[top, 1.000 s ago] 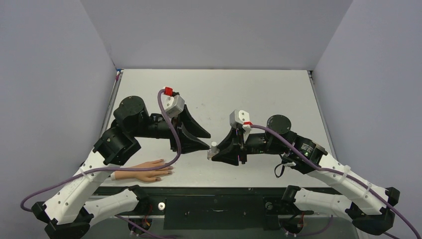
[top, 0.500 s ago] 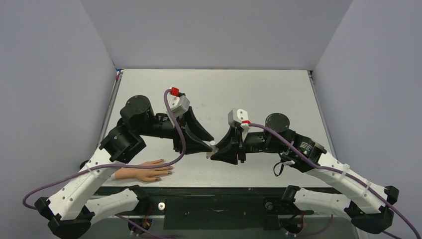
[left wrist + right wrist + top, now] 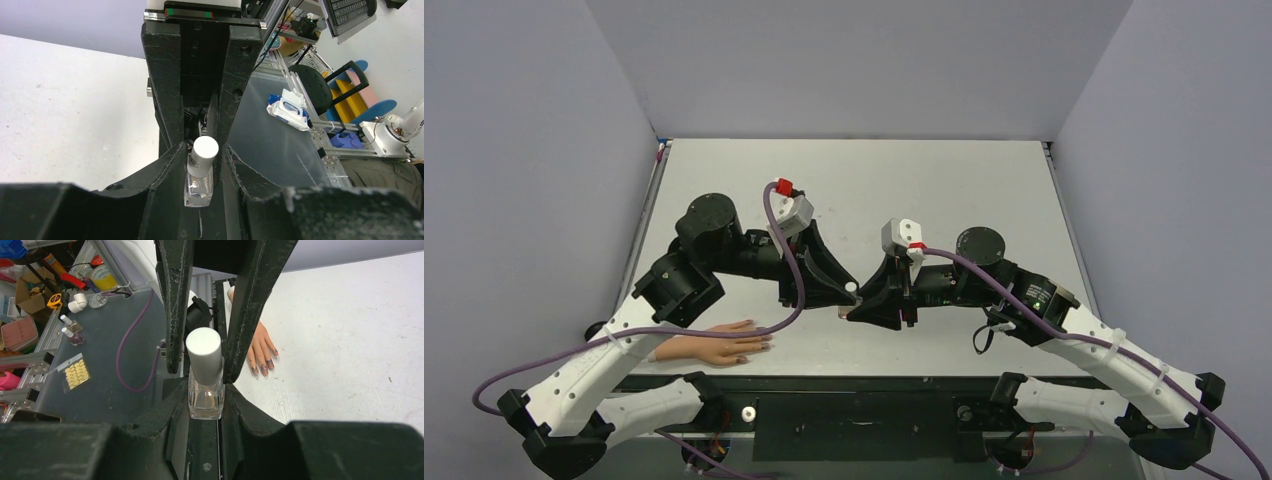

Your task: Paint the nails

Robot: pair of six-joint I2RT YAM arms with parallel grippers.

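A tiny clear bottle (image 3: 205, 400) with a white cap (image 3: 204, 356) is held upright above mid-table, also seen in the top view (image 3: 851, 290). My right gripper (image 3: 206, 394) is shut on its glass body. My left gripper (image 3: 203, 149) comes from the opposite side, its jaws narrowly open on either side of the cap (image 3: 205, 152) with a thin gap showing. The peach fake hand (image 3: 714, 345) lies flat near the front left edge of the table. Its dark purplish nails (image 3: 262, 367) point toward the middle, well apart from both grippers.
Grey walls enclose the white table (image 3: 924, 190) on three sides. The left arm's purple cable (image 3: 754, 325) loops just above the fake hand. A dark bench with small bottles and clutter (image 3: 70, 330) lies beyond the near table edge.
My left gripper has moved right and its jaws have come round the bottle's cap. The right gripper has kept hold of the bottle almost in place. The fake hand has not moved.
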